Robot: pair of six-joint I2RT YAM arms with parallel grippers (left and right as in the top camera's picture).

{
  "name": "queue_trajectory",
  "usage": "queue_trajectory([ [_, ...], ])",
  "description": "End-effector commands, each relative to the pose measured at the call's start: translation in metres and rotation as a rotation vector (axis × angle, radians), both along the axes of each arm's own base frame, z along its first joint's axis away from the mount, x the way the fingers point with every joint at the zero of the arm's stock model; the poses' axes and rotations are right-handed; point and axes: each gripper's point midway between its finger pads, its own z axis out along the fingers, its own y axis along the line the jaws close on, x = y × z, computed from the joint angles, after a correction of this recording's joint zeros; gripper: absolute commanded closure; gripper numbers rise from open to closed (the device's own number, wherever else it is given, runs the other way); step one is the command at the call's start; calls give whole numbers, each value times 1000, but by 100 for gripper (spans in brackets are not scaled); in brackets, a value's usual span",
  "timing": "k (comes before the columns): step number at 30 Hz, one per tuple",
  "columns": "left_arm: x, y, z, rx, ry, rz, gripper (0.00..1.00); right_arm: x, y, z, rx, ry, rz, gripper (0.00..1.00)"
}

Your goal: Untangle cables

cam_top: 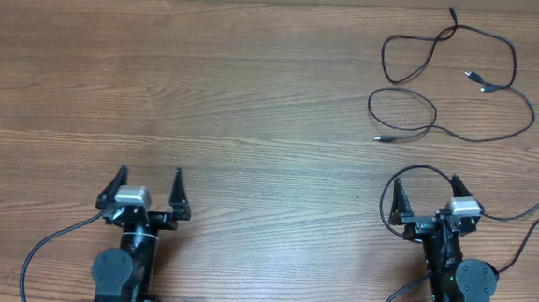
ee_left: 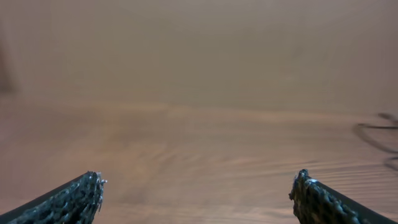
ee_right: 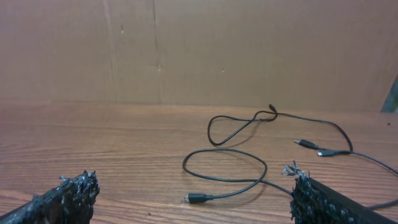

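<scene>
The cables (cam_top: 435, 112) lie as loose, overlapping black loops at the far right of the wooden table, with one plug (cam_top: 381, 138) at the near end and two small plugs (cam_top: 480, 84) in the middle. In the right wrist view the nearest loop (ee_right: 265, 168) and its plug (ee_right: 196, 198) lie just beyond my right gripper (ee_right: 193, 179), which is open and holds nothing. Seen from overhead, the right gripper (cam_top: 427, 184) sits at the near edge, short of the cables. My left gripper (cam_top: 149, 175) is open over bare wood at the near left. Its wrist view shows the left gripper (ee_left: 198, 180) empty and the cables (ee_left: 376, 126) blurred at the right edge.
The right arm's own thicker black wire (cam_top: 528, 218) arcs around its wrist and off to the right. A brown cardboard wall (ee_right: 186, 50) stands along the back of the table (cam_top: 207, 91).
</scene>
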Motion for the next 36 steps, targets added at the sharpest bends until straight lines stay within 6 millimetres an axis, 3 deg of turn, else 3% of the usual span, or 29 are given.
queue_trajectory([
  [1,-3,28,-8,-34,26,163,0,0,-2,-2,-1,-4,-10,0],
  [14,-3,22,-10,178,47,122,1,0,-2,-2,-1,-4,-10,0],
  [36,-2,22,-9,79,38,127,1,0,-2,-2,-1,-4,-10,0],
])
